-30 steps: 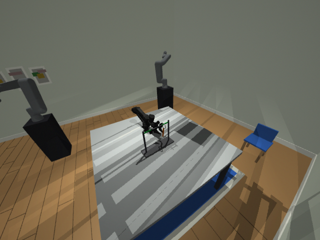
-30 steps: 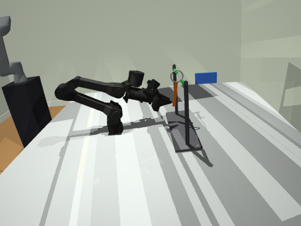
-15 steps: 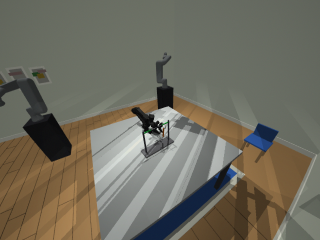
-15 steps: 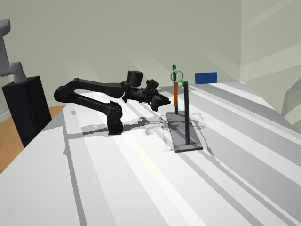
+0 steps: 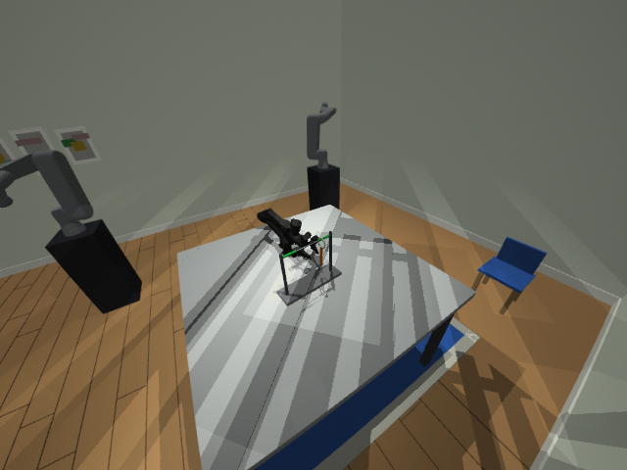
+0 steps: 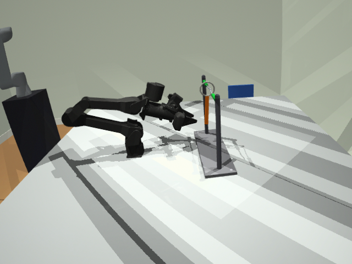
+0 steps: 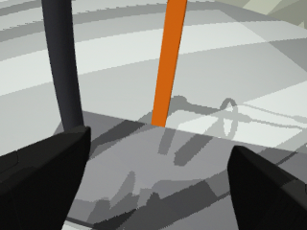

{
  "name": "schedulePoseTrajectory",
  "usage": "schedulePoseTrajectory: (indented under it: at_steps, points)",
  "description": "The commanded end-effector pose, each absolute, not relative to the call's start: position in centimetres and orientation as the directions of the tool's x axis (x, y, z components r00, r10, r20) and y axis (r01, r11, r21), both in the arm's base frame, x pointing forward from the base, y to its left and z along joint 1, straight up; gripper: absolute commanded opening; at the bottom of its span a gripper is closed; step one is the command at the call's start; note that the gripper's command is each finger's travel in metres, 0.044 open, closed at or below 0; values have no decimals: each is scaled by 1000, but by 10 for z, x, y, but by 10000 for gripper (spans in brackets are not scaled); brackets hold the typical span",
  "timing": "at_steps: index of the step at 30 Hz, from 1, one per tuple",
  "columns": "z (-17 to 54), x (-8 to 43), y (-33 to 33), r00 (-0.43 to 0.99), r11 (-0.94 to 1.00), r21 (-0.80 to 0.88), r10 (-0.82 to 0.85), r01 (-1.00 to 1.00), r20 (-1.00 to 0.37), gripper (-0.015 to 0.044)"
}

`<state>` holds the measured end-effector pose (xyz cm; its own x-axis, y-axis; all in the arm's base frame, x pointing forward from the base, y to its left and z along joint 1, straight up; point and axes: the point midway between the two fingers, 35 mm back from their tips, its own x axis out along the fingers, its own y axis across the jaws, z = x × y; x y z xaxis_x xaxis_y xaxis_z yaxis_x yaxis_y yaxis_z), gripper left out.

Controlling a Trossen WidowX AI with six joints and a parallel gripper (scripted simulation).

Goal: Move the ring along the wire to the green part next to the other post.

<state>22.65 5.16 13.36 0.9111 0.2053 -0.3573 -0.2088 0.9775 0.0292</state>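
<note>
The end effector [image 5: 318, 253] [image 6: 195, 117] [image 7: 161, 148] stands well open, gripping nothing, apart from the orange handle [image 5: 320, 256] [image 6: 206, 110] [image 7: 169, 64], which hangs below its ring [image 5: 322, 243] [image 6: 201, 91] near the far post [image 5: 330, 258] [image 6: 203, 98], presumably so the wire bears it.

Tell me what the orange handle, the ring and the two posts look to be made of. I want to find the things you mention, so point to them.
Orange handle [image 5: 320, 256] [image 6: 206, 110] [image 7: 169, 64]: probably painted wood or plastic, matte; flat, even colour with crisp edges.
Ring [image 6: 200, 88]: likely metal, smooth; thin, grey and evenly round, though plastic is possible.
Near post [image 6: 218, 133] and far post [image 6: 203, 78]: perhaps dark-coated metal or plastic, low sheen; uniform charcoal with rounded tops.
</note>
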Motion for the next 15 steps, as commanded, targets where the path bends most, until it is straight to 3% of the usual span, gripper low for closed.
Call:
schedulePoseTrajectory:
  at_steps: [1, 4, 15]
  points:
    - [144, 208, 47, 917, 978, 29, 205, -208, -342, 370]
    - [145, 201, 46, 917, 978, 29, 205, -208, -342, 440]
    - [145, 201, 46, 917, 978, 29, 205, -208, -342, 440]
